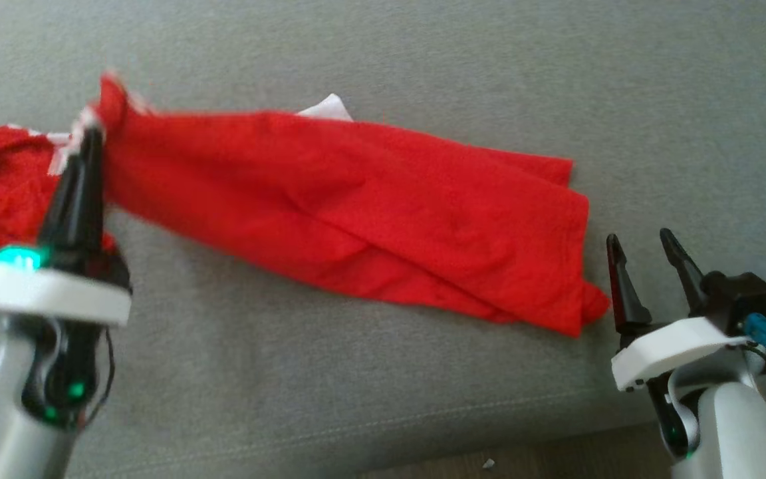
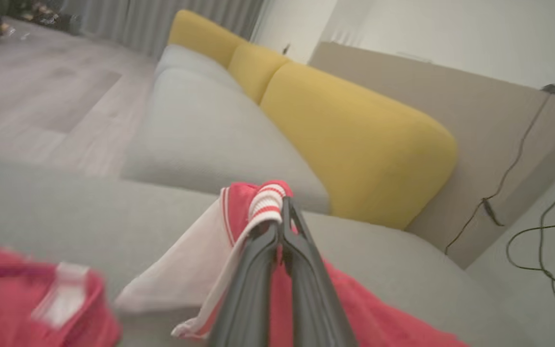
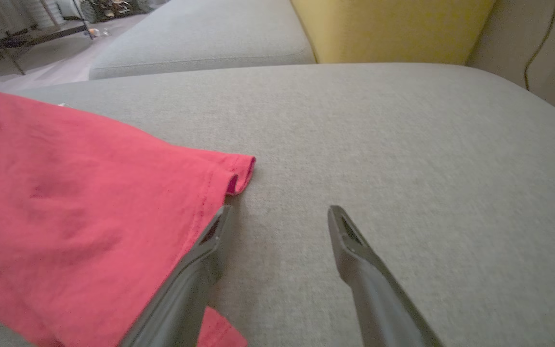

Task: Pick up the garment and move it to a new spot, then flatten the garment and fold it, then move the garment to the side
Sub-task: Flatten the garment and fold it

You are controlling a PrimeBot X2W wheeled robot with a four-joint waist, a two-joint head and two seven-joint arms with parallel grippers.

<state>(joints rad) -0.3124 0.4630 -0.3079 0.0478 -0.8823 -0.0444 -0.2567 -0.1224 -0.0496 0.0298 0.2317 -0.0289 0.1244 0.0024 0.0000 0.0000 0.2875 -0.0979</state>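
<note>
Left gripper (image 1: 94, 136), closest to the lens, has its fingers pressed together on a red-and-white striped edge (image 2: 265, 202) of the garment (image 1: 356, 213), holding that end lifted. Grey sofa seat (image 1: 423, 372) carries everything. On it the red garment lies stretched out and loosely creased, from the pinched left end to a hem at the right. Yellow back cushion (image 2: 354, 144) stands behind the seat. Right gripper (image 1: 640, 238) sits just beside that hem, fingers spread, holding nothing.
</note>
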